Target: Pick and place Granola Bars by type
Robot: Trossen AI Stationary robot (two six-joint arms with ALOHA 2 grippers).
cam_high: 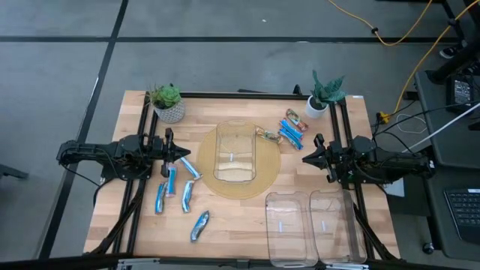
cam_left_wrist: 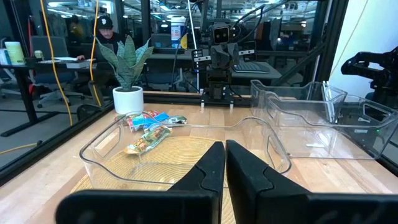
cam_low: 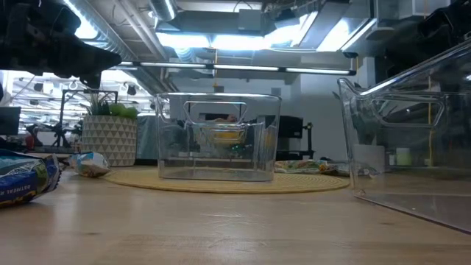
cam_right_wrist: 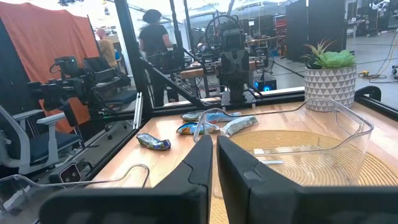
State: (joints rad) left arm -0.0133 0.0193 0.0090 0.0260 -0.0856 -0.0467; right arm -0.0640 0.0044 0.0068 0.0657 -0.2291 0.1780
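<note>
Nothing is sorted yet: my left gripper point(cam_high: 184, 154) and right gripper point(cam_high: 306, 158) hang clenched and empty, the blue-and-silver bars point(cam_high: 180, 189) loose just beside my left, the multicoloured bars point(cam_high: 289, 129) near my right, and the centre bin point(cam_high: 235, 135) between them bare.

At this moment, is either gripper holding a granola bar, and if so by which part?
Nothing is held. The left gripper and right gripper are both shut and empty, parked at the table's sides. The granola bars lie on the table.

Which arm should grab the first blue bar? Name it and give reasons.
Left, probably. The left gripper, shut, sits right beside the blue bars on its side of the mat. The right gripper, also shut, is nearer the multicoloured bars.
</note>
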